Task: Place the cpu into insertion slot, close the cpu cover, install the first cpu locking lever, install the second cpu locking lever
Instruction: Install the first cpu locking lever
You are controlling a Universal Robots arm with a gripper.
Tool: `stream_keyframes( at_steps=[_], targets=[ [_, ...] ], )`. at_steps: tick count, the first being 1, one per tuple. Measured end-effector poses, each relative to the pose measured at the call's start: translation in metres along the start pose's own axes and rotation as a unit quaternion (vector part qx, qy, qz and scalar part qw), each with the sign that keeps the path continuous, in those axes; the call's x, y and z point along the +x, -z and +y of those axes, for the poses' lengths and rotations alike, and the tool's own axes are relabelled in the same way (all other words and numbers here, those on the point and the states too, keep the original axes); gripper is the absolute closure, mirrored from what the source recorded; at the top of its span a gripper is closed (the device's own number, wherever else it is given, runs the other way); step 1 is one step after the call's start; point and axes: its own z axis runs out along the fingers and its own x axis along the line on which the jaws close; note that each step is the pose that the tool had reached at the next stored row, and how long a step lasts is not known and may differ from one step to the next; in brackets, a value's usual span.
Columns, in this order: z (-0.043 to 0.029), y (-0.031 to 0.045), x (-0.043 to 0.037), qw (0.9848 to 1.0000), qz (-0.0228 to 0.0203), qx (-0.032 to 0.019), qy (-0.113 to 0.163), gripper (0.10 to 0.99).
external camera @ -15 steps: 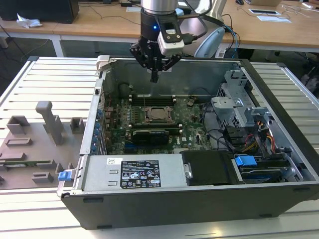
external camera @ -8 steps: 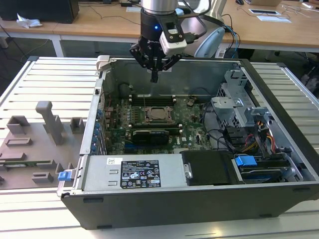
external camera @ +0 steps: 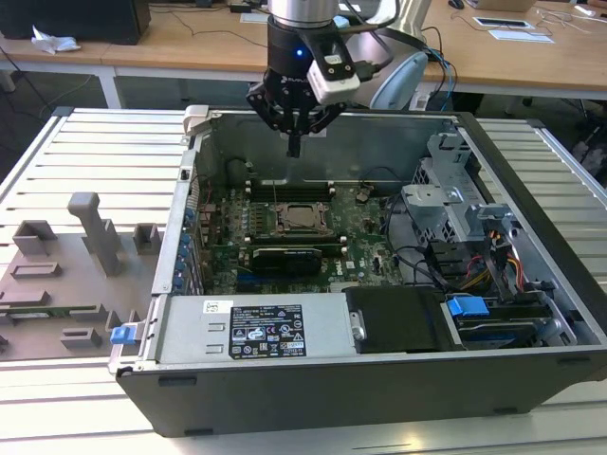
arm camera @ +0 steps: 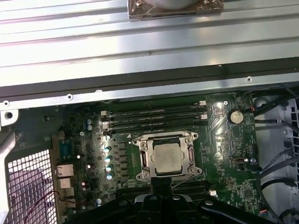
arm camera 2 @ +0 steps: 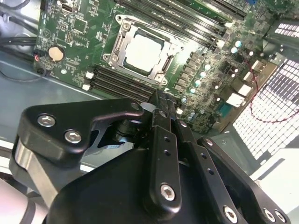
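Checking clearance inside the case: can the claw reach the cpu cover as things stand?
Probably yes: the claw hangs above the open case, and the cpu cover lies exposed around the cpu with nothing above it.

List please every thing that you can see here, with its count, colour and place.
computer case: one, dark grey, open, lying on the slatted table
motherboard: one, green, inside the computer case
cpu: one, silver-grey, at the motherboard's middle
cpu cover: one, silvery frame, flat around the cpu
power supply: one, grey, at the computer case's near wall
fixture board: one, grey, on the exterior view's left
gripper: one, black, shut, empty, above the motherboard
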Motion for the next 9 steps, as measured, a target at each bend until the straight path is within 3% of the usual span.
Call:
stream_keyframes(
  at_steps=[9],
  targets=[
    [0.0, 0.0, 0.0, 0.9986, 0.0005, -0.0002, 0.054, 0.98]
  ],
)
